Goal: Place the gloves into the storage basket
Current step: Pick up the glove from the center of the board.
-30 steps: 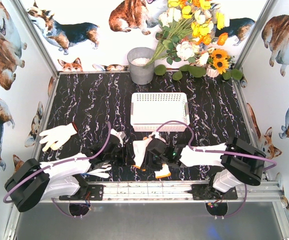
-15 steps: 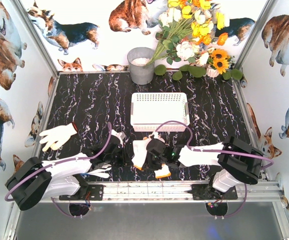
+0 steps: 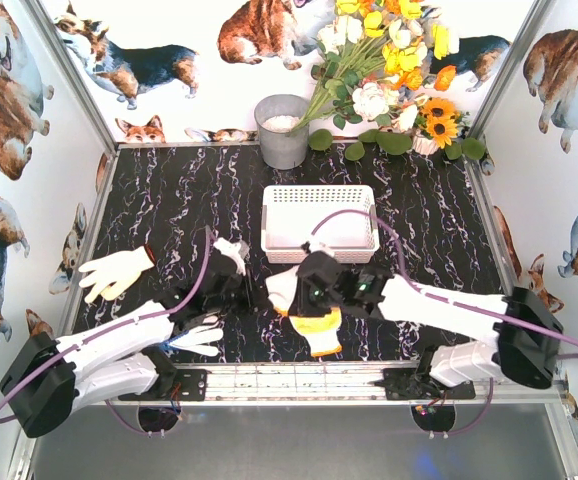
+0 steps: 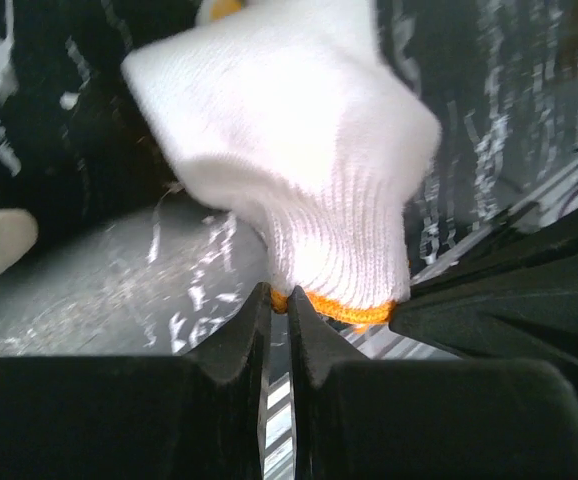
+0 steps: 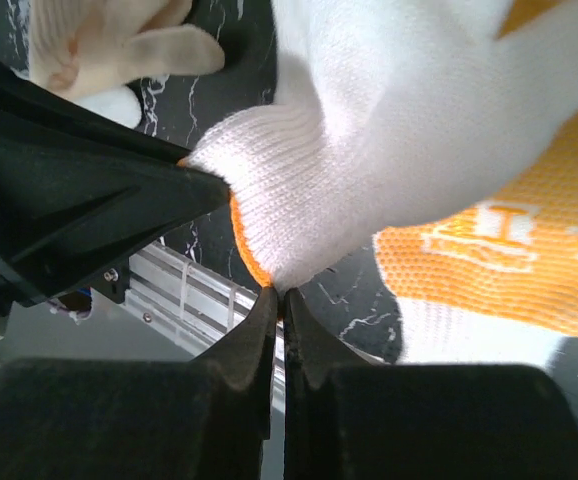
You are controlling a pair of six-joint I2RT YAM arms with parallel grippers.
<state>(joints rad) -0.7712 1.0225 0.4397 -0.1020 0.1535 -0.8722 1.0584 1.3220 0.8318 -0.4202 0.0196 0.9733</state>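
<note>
A white knitted glove (image 3: 281, 290) with an orange cuff edge hangs between both grippers, just in front of the white storage basket (image 3: 319, 252). My left gripper (image 4: 279, 300) is shut on one corner of its cuff. My right gripper (image 5: 280, 295) is shut on the opposite end of the same cuff. In the top view the left gripper (image 3: 257, 290) and right gripper (image 3: 304, 292) flank it closely. An orange-palmed glove (image 3: 319, 332) sits right below the right gripper, also in the right wrist view (image 5: 489, 260). Two more gloves lie at left (image 3: 114, 272) and by the left arm (image 3: 197, 338).
A grey metal bucket (image 3: 282, 130) stands behind the basket, with a flower bunch (image 3: 389, 70) at the back right. The aluminium rail (image 3: 289, 380) carrying both arm bases runs along the near edge. Walls close in the left and right sides.
Both grippers have shut on the glove's cuff. The right arm has stretched forward and slightly right, raising the glove, and much more of the orange-palmed glove shows below it.
</note>
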